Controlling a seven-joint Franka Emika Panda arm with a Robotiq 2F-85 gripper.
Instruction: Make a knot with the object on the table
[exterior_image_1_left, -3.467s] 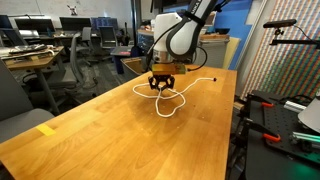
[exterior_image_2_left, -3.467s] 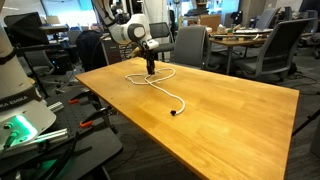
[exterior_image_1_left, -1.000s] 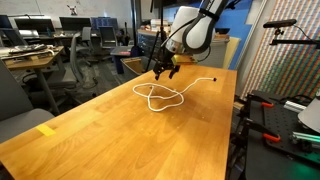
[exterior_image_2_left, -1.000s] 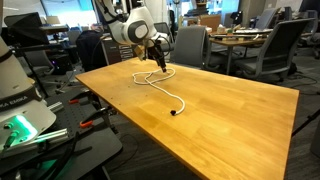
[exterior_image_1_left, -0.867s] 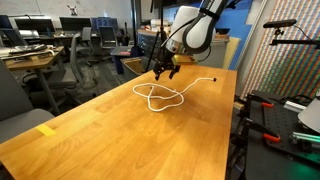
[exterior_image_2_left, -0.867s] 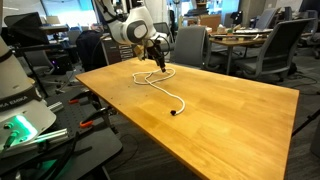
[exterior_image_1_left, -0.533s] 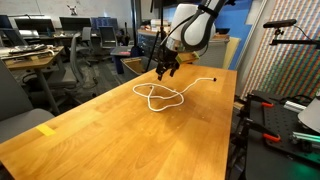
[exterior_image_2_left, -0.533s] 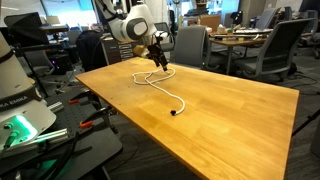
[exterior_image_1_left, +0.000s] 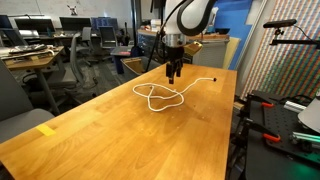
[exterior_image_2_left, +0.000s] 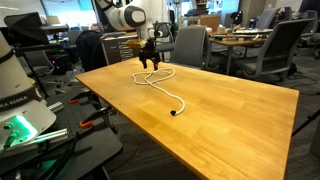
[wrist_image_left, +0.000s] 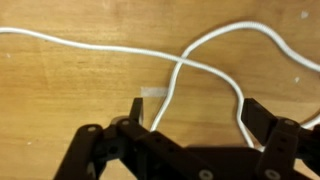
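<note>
The gripper (exterior_image_1_left: 173, 73) hangs spread and empty above the table (exterior_image_1_left: 110, 130). The cord (exterior_image_1_left: 158, 98) lies flat below its fingertips in a loose loop.

Judging what could go wrong:
- The wrist view shows two strands running back between the fingers (wrist_image_left: 136, 108), just past the crossing (wrist_image_left: 180, 64). A straight descent and squeeze could catch both strands instead of one, and the loop would then be dragged rather than threaded.
- The cord is very thin and flat on the wood. The fingertips may need to reach almost to the surface, so they could press hard into the table or close over the cord without catching it.
- A sideways pull could also undo the crossing, since nothing pins it.

The wrist view alone shows which strands sit under the hand. It hides the gripper's height and the rest of the cord. In both exterior views the gap beneath the fingertips is plain. One exterior view also shows a long tail (exterior_image_2_left: 165, 95) leading away from the hand to a dark end (exterior_image_2_left: 175, 113), well apart from it.
</note>
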